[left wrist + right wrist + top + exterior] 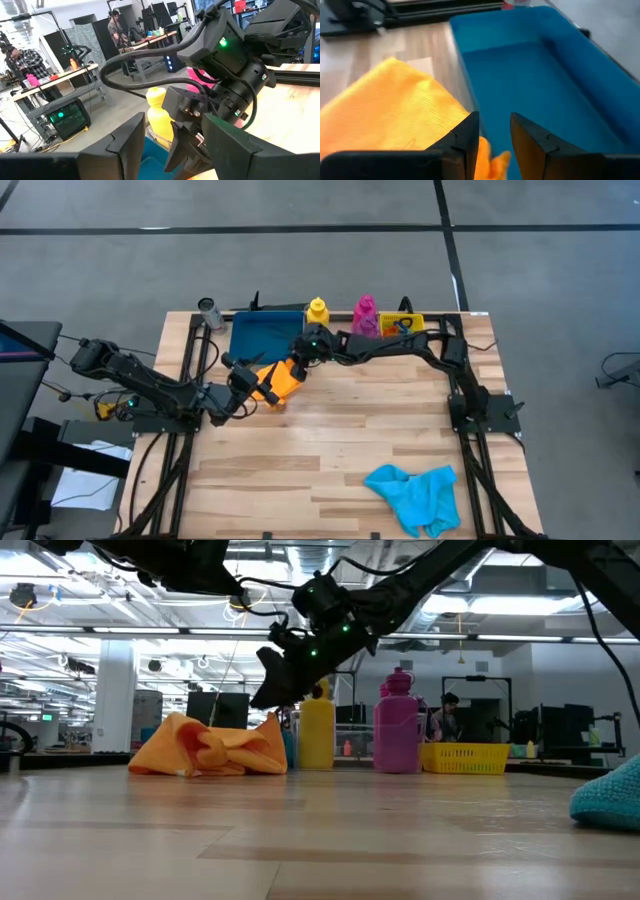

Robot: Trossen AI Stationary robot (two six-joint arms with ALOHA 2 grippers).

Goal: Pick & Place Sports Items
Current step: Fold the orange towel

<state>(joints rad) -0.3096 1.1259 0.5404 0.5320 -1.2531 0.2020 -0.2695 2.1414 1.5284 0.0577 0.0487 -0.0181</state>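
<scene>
The orange cloth (281, 379) lies crumpled in soft folds on the pale wood-plank tabletop (340, 440), just at the 6 o'clock edge of the blue tray (262, 336); in the right wrist view its ribbed weave (390, 110) runs up against the tray's smooth moulded wall (530, 95). The right claw (298, 365) hangs over the cloth's edge nearest the tray, its two dark fingers (465, 140) set a narrow gap apart, with a tip of orange fabric showing between them; whether they pinch it I cannot tell. The left claw (262, 385) sits at the cloth's 9 o'clock side, its blocky fingers (125, 145) spread apart, empty.

At the tray's 3 o'clock side stand three rounded plastic bottles, the yellow bottle (317, 311) and next two magenta bottles (365, 315), all upright. Further towards 3 o'clock is the small yellow bin (402, 326), a slotted basket in the low view (465, 756). The cyan cloth (415, 492), fluffy and bunched, lies well apart near the tabletop's 5 o'clock corner. Beyond the tabletop, a person (116, 27) stands by workbenches in the room.
</scene>
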